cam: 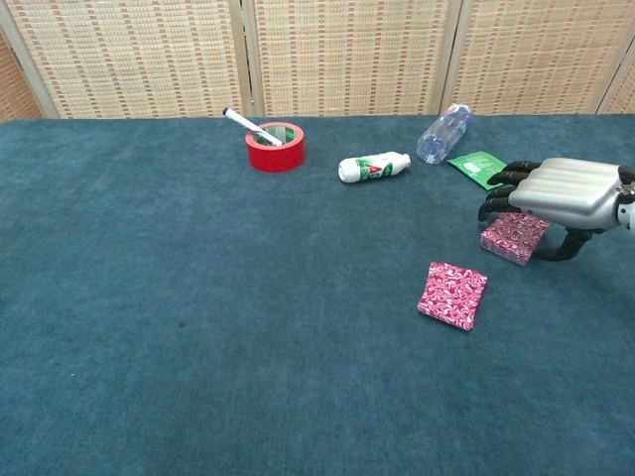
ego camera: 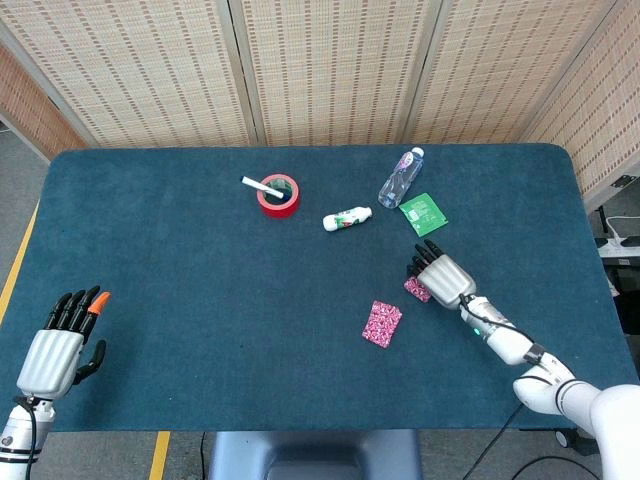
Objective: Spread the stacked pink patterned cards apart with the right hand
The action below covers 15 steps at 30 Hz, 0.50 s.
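Observation:
A stack of pink patterned cards [ego camera: 415, 288] [cam: 513, 238] lies on the blue table at the right. My right hand [ego camera: 447, 276] [cam: 562, 188] hovers palm-down over the stack's right part, its dark fingers [cam: 501, 193] curving down past the far edge and the thumb beside the near right corner. I cannot tell whether the fingers touch the cards. A single pink patterned card [ego camera: 382, 323] [cam: 452, 295] lies flat, apart from the stack, nearer the table's middle. My left hand [ego camera: 58, 345] stays at the front left edge, fingers apart, holding nothing.
A green packet [ego camera: 423, 213] [cam: 480, 166] and a plastic bottle [ego camera: 400, 178] [cam: 443, 132] lie just beyond the right hand. Further left are a small white bottle [ego camera: 347, 218] [cam: 374, 168] and a red tape roll [ego camera: 279, 195] [cam: 275, 147] with a white marker [cam: 242, 124] resting on it.

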Each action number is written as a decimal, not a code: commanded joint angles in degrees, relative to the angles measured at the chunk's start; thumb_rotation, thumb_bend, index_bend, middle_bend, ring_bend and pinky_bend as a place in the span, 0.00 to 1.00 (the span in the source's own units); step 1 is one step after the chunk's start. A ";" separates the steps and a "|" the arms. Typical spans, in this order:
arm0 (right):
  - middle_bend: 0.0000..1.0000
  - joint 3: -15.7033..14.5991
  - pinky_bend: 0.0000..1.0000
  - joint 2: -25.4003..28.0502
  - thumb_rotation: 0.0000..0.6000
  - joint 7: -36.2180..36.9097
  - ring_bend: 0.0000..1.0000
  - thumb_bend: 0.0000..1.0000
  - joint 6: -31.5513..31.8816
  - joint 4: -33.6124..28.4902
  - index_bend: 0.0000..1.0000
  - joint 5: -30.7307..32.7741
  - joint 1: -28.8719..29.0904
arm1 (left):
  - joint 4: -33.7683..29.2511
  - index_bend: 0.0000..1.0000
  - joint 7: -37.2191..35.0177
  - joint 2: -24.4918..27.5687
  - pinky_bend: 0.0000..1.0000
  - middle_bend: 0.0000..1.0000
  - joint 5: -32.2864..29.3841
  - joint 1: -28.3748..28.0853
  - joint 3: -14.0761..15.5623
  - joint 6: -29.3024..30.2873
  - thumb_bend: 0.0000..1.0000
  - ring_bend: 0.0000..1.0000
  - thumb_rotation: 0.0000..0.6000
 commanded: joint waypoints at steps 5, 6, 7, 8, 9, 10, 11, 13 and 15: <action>0.19 0.13 0.00 -0.27 1.00 -0.22 0.04 0.24 -0.06 0.18 0.23 0.12 0.11 | 0.03 0.00 0.05 -0.02 0.07 0.00 -0.02 0.01 0.04 -0.02 0.52 0.00 1.00; 0.20 0.15 0.00 -0.36 1.00 -0.29 0.05 0.24 -0.10 0.26 0.24 0.15 0.13 | 0.04 0.00 0.07 -0.03 0.07 0.00 -0.06 0.01 0.03 -0.04 0.52 0.00 1.00; 0.21 0.17 0.00 -0.46 1.00 -0.40 0.05 0.24 -0.12 0.37 0.25 0.19 0.13 | 0.04 0.00 0.10 -0.04 0.07 0.00 -0.08 0.00 0.04 -0.08 0.52 0.00 1.00; 0.21 0.19 0.00 -0.62 1.00 -0.54 0.05 0.24 -0.13 0.53 0.25 0.22 0.13 | 0.04 0.00 0.10 -0.05 0.07 0.00 -0.11 -0.02 0.03 -0.13 0.52 0.00 1.00; 0.22 0.21 0.00 -0.72 1.00 -0.60 0.05 0.24 -0.08 0.63 0.26 0.22 0.13 | 0.04 0.00 0.10 -0.03 0.07 0.00 -0.12 -0.02 0.03 -0.14 0.52 0.00 1.00; 0.22 0.24 0.00 -0.84 1.00 -0.58 0.05 0.24 0.01 0.71 0.27 0.24 0.11 | 0.05 0.00 0.11 -0.03 0.07 0.00 -0.13 -0.02 0.04 -0.14 0.52 0.00 1.00; 0.23 0.27 0.00 -0.90 1.00 -0.53 0.05 0.24 0.09 0.77 0.28 0.26 0.08 | 0.05 0.00 0.12 -0.03 0.07 0.00 -0.13 -0.01 0.05 -0.13 0.52 0.00 1.00; 0.24 0.32 0.00 -1.00 1.00 -0.52 0.05 0.24 0.20 0.92 0.30 0.29 0.05 | 0.03 0.00 0.11 -0.04 0.07 0.00 -0.13 -0.01 0.05 -0.14 0.52 0.00 1.00; 0.26 0.35 0.00 -1.03 1.00 -0.59 0.06 0.24 0.22 0.99 0.32 0.33 0.06 | 0.03 0.00 0.07 0.01 0.07 0.00 -0.15 -0.02 0.05 -0.17 0.52 0.00 1.00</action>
